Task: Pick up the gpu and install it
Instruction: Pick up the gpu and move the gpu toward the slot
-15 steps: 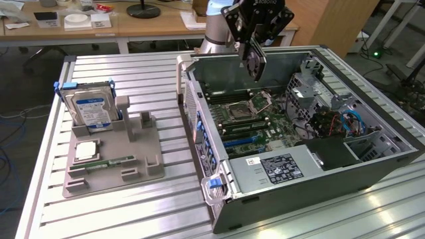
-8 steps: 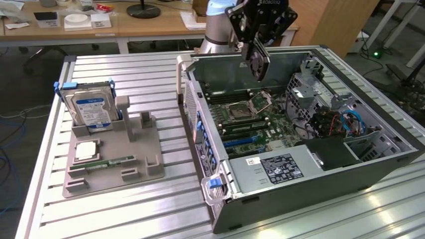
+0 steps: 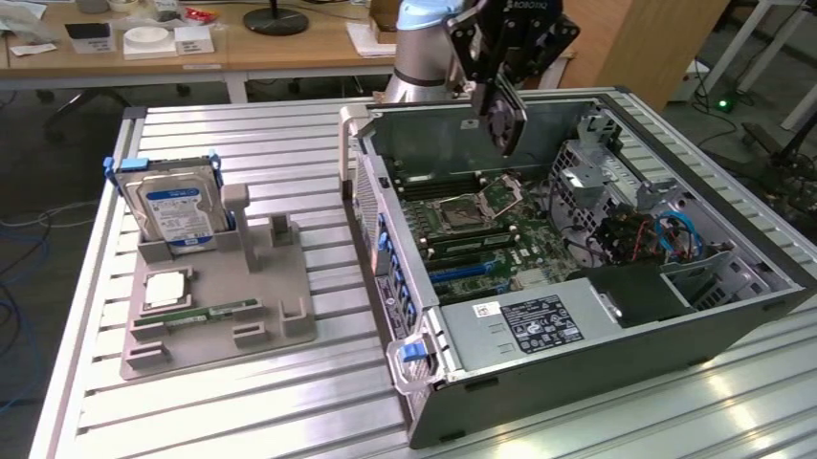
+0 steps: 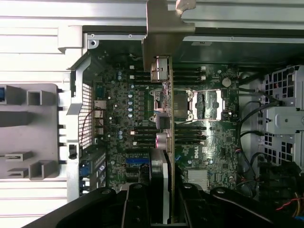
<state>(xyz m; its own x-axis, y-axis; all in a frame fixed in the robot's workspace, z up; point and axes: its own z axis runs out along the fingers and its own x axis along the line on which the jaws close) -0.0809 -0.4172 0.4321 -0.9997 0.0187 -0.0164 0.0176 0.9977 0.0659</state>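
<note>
Gpu (image 3: 511,134) hung edge-down in the claw (image 3: 504,91), whose jaws were clamped on its upper part. It sat above the open computer case (image 3: 613,363), over the motherboard (image 3: 479,225) and not touching it. Doing this well likely meant keeping the card upright, its lower edge parallel to 1 slot (image 3: 462,273), its metal bracket (image 4: 164,33) toward the case's rear wall, and the descent clear of the cables (image 3: 664,234). The case lay on a ribbed metal worktop (image 3: 255,411). At the exterior view's left, a grey tray (image 3: 217,287) held 1 hard drive (image 3: 176,212). Wooden desks (image 3: 294,48) stood behind.
</note>
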